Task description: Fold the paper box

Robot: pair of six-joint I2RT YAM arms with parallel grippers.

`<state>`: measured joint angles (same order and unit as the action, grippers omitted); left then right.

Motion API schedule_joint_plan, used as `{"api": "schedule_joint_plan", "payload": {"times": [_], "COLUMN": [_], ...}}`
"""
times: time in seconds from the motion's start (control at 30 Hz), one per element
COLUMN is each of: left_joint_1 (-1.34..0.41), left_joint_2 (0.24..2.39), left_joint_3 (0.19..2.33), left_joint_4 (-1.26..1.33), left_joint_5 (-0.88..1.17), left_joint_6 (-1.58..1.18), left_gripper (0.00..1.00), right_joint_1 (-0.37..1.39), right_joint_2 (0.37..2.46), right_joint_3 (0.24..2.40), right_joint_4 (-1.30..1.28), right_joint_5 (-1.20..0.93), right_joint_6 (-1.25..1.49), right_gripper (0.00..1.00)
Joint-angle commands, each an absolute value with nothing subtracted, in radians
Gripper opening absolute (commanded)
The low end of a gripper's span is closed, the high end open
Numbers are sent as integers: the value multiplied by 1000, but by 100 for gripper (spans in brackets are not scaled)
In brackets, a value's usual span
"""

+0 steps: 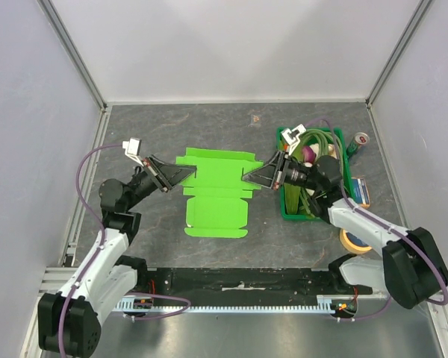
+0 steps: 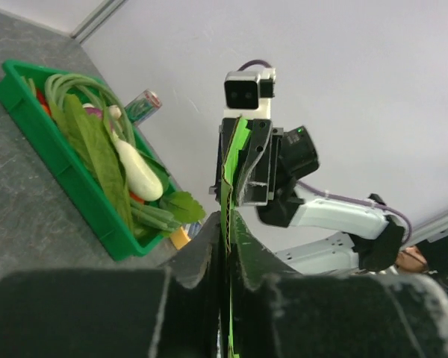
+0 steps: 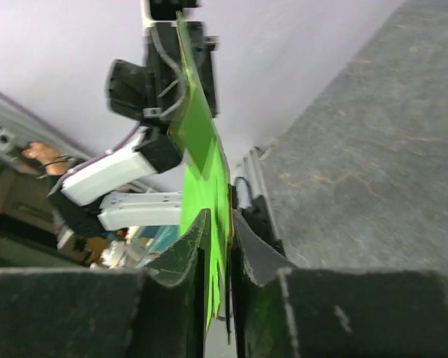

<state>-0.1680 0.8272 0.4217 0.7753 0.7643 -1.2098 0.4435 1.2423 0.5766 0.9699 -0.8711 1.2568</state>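
Observation:
The paper box (image 1: 216, 198) is a flat lime-green blank with flaps, held spread out above the table's middle. My left gripper (image 1: 190, 173) is shut on its left edge. My right gripper (image 1: 248, 177) is shut on its right edge, facing the left one. In the left wrist view the card (image 2: 228, 186) runs edge-on between my closed fingers (image 2: 205, 246) to the other gripper. In the right wrist view the green sheet (image 3: 201, 149) passes between the fingers (image 3: 187, 246) the same way. The blank is clear of the table.
A dark-green crate (image 1: 284, 209) of vegetables stands right of the blank and behind my right arm; it also shows in the left wrist view (image 2: 60, 171). A can (image 1: 358, 142), a small carton (image 1: 361, 190) and a tape roll (image 1: 355, 240) lie further right.

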Motion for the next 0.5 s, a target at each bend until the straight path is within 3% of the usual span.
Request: {"api": "schedule_joint_plan", "payload": {"times": [0.0, 0.03, 0.07, 0.1, 0.23, 0.47], "left_joint_1": [-170, -170, -169, -167, -166, -166], "left_joint_2": [778, 766, 744, 739, 758, 824], "left_joint_3": [494, 503, 515, 520, 564, 584], "left_joint_4": [539, 412, 373, 335, 207, 196], "left_joint_5": [735, 735, 747, 762, 911, 1164], "left_joint_6": [-1000, -959, -922, -860, -723, -678], "left_gripper": [7, 5, 4, 4, 3, 2], "right_joint_1": [448, 449, 449, 446, 448, 574], "right_joint_2": [1157, 1144, 1131, 1124, 1112, 1261], "right_joint_3": [733, 817, 845, 873, 972, 1068], "right_joint_4": [344, 79, 7, -61, -187, -183], "right_joint_5": [-694, -625, -567, -487, -512, -813], "right_joint_6": [758, 659, 594, 480, 307, 201], "right_gripper": [31, 42, 63, 70, 77, 73]}}
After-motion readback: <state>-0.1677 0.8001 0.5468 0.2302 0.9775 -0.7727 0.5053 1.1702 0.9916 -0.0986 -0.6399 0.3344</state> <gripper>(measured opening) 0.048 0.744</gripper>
